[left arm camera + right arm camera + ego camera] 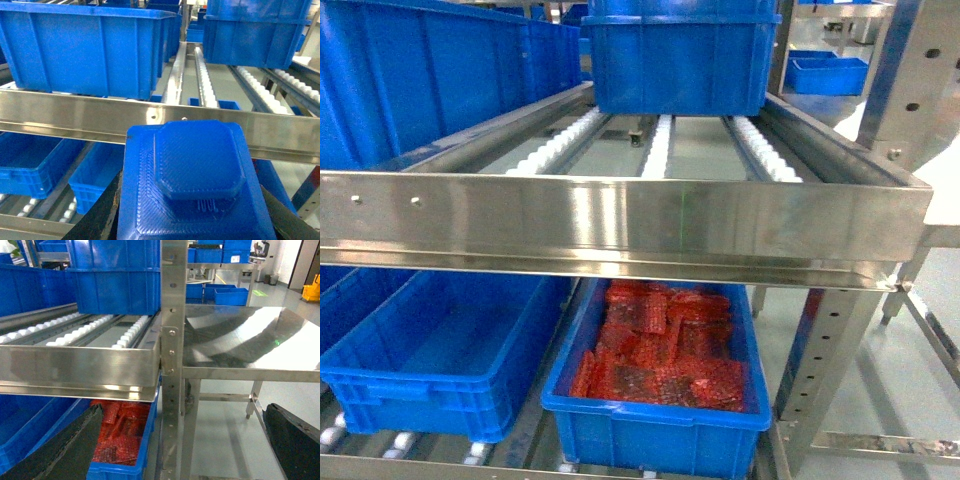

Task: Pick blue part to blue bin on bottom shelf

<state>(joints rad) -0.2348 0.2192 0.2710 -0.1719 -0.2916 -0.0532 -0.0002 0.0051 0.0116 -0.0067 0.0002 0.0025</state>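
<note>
Blue part [197, 185]: clamped in the left claw [192, 220], stepped octagonal face up, roughly square with no clear long axis, poised before the steel front rail [150, 117]. Right claw [185, 440]: spread wide, empty. Blue bin [440, 345]: below and beyond that rail on the bottom shelf [400, 440], left of the red-packet crate [660, 370], long axis running away from the robot; left arm nearer.

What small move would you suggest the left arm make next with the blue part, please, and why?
Probably lower it: the left gripper holds the blue part level with the upper shelf's steel rail, while the empty blue bin sits below on the bottom shelf.
</note>
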